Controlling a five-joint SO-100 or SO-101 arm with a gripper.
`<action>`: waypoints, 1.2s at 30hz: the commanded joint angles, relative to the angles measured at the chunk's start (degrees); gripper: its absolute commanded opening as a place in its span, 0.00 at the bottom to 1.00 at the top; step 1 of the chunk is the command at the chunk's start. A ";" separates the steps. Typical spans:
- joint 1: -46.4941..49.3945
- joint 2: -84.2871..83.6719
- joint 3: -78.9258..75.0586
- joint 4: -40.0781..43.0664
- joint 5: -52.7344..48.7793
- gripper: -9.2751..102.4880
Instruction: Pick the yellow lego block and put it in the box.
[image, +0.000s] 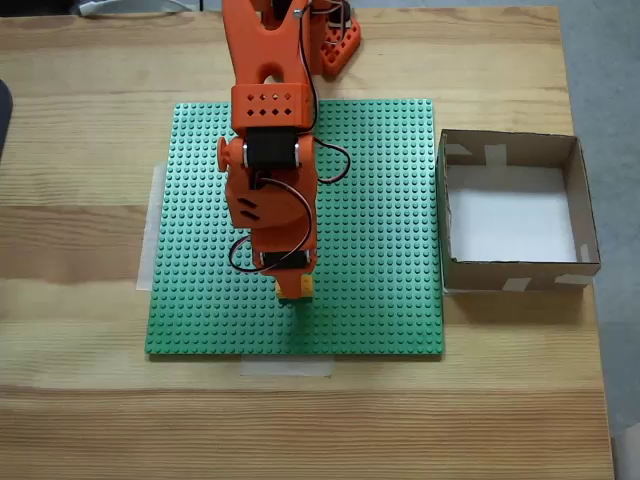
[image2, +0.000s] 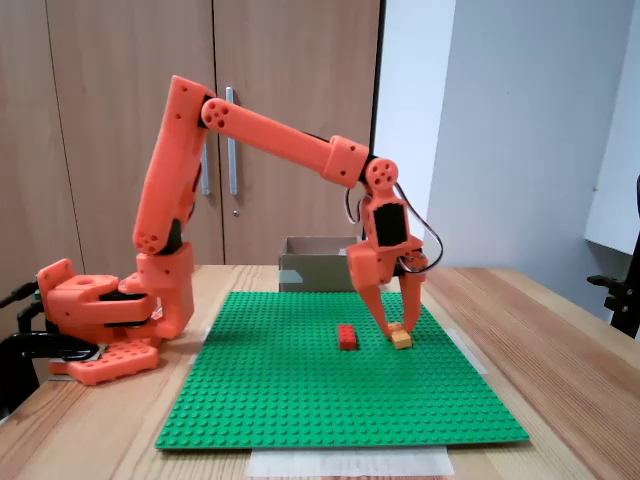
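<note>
The pincer (image2: 398, 327) is closing on the yellow lego block (image2: 401, 339), one finger on each side, on the green baseplate (image2: 300, 400). A red brick (image2: 347, 336) lies near. The box (image: 580, 205) sits beside the baseplate on the counter (image: 80, 400).

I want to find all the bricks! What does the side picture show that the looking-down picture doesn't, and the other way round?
A fixed view from the side gives the red brick, the gripper closing on the yellow lego block, and cupboard doors. A fixed view from above gives the white floor of the box. Both fixed views have the green baseplate, the orange arm and the box.
</note>
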 joint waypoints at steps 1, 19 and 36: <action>0.09 0.44 0.53 0.35 -0.26 0.08; 0.26 7.38 2.99 0.09 -2.72 0.08; -0.53 24.08 6.42 3.52 -3.96 0.08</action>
